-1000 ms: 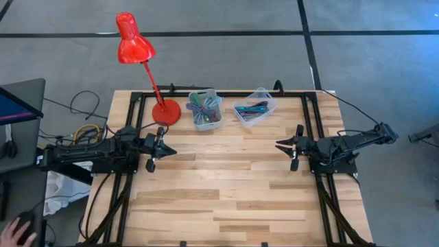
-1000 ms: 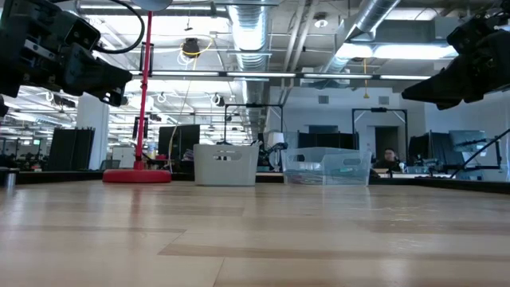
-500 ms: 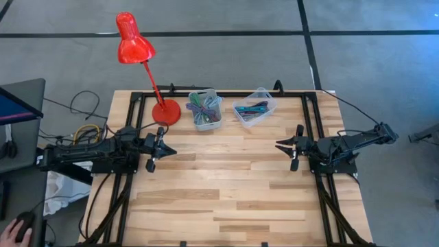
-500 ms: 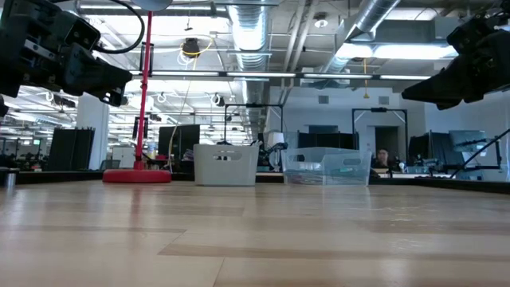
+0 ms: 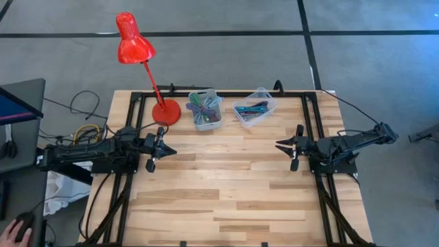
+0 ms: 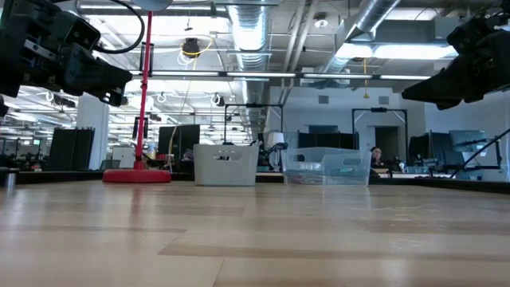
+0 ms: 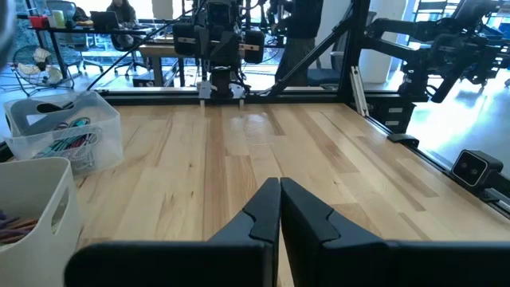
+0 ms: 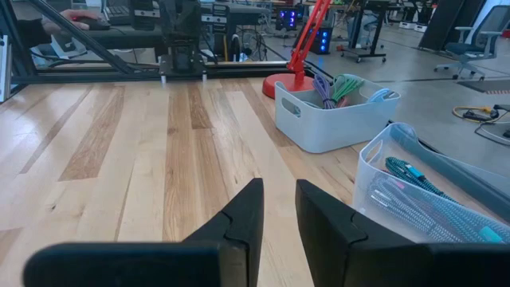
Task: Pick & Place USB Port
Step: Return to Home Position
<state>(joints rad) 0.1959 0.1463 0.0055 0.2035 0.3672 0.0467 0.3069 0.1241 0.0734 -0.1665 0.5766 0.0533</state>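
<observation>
The purple, green and blue charger cables [image 5: 204, 106] lie bundled inside the gray rectangular plastic bin [image 6: 225, 166], which stands at the far edge of the light wooden table [image 5: 226, 199]. A red desk lamp [image 5: 165, 112] stands just beside the bin on one side and a clear plastic bin [image 6: 325, 169], holding more cables, on the other. No cable shows on the open tabletop.

The gray bin lies beyond both grippers, toward the far edge, and nearer the left arm. Its long axis runs roughly from far edge to near edge.

The left gripper [image 5: 171, 151] hangs above the table's left half, pointing inward, its jaws closed tip to tip on nothing. The right gripper [image 5: 280, 145] faces it from the right half, well apart, with a narrow gap between its jaws and nothing held.

Judgement: both arms appear level and retracted, so the homing step looks nearly complete; neither needs to reach toward the bin.
</observation>
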